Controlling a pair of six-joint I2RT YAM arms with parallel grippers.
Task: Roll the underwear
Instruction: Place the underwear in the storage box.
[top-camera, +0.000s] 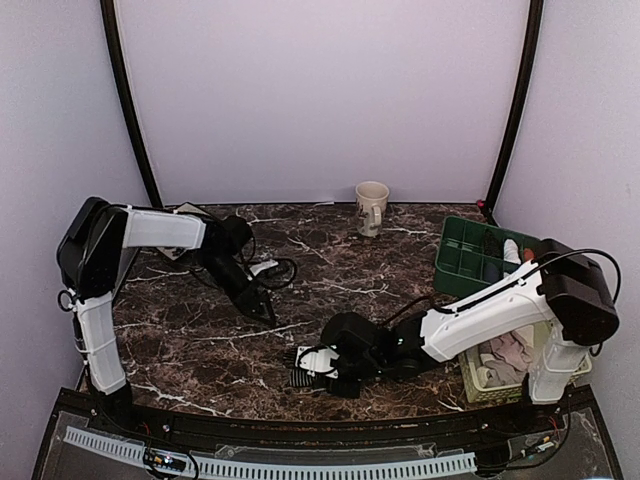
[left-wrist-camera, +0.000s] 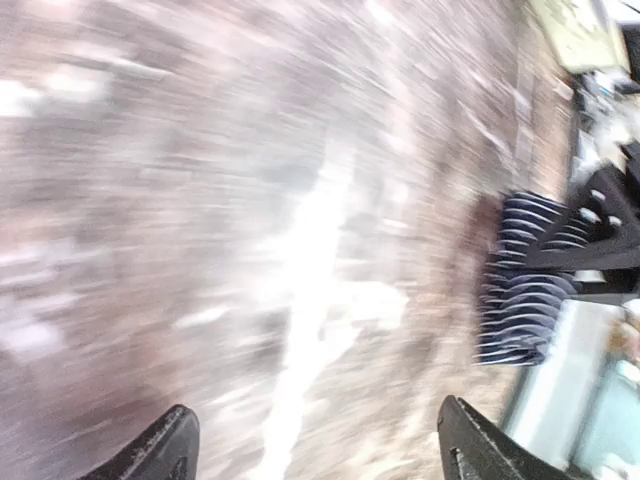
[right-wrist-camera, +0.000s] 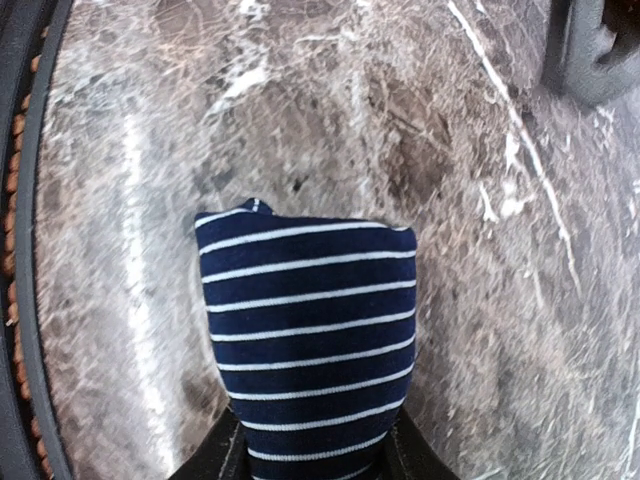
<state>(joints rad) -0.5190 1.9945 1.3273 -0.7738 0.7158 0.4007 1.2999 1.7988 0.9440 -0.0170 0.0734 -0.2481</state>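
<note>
The right gripper (right-wrist-camera: 310, 460) is closed on the dark navy underwear with thin white stripes (right-wrist-camera: 305, 320). In the right wrist view the cloth runs down between the two black fingers (right-wrist-camera: 212, 458) at the bottom edge of the frame. The rest spreads up into the centre of the frame as a folded, roughly square pad lying on the dark brown marble-pattern table with white veins (top-camera: 400, 290).

From the top camera, this garment sits at the lower centre of the frame, close to the table's near edge, with the right arm stretched towards it from the lower right.

The left gripper (left-wrist-camera: 320, 445) is wide open with nothing between its fingertips. It hangs over bare tabletop left of centre, apart from the garment. Its wrist view is heavily blurred, with the striped cloth showing at the right edge.

A beige ceramic mug (top-camera: 372, 206) stands at the upper centre by the back wall. A green plastic compartment crate (top-camera: 462, 258) sits at the right. Below it, a yellow-green woven basket (top-camera: 478, 384) holds crumpled pink and cream cloth (top-camera: 508, 352).
</note>
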